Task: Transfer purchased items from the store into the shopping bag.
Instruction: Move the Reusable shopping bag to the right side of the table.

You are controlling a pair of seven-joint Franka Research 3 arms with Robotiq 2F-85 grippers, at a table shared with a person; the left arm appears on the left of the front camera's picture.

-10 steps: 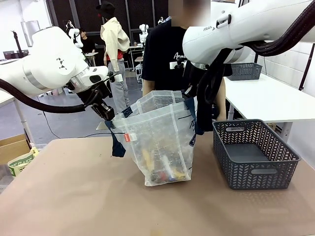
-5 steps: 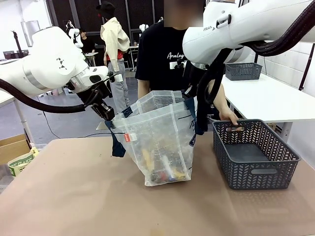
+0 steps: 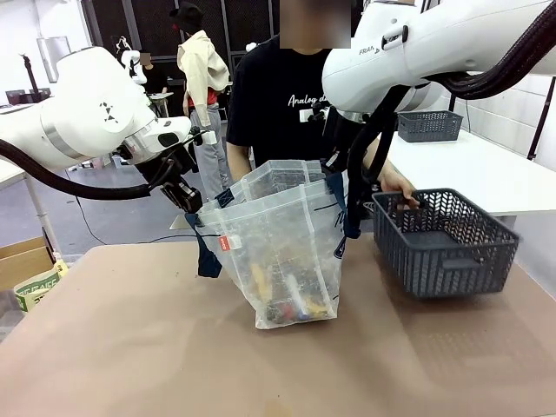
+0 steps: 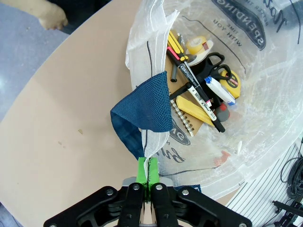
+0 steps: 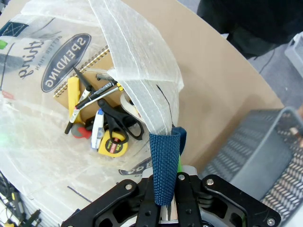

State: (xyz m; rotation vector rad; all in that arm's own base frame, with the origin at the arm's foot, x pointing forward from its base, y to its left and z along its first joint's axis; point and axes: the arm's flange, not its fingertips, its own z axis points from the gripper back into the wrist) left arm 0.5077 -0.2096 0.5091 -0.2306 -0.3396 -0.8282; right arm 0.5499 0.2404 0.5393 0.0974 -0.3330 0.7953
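Left pincer point(image 4: 148, 166) pinches shopping bag point(image 4: 267, 111) rim

Brown desk point(image 3: 130, 347) noted. Cardboard box point(image 3: 19, 261) beside its left edge. Spare grey basket point(image 3: 430, 126) sits on white desk point(image 3: 469, 174) beyond.

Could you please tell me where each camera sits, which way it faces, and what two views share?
Front: between the arms, facing across the table at the person holding the basket; left arm and right arm show.
Left wrist: on the left arm, looking down past the left gripper, shut on the rim of the bag.
Right wrist: on the right arm, looking down past the right gripper, shut on its handle.
Both wrist views share the tape measure.
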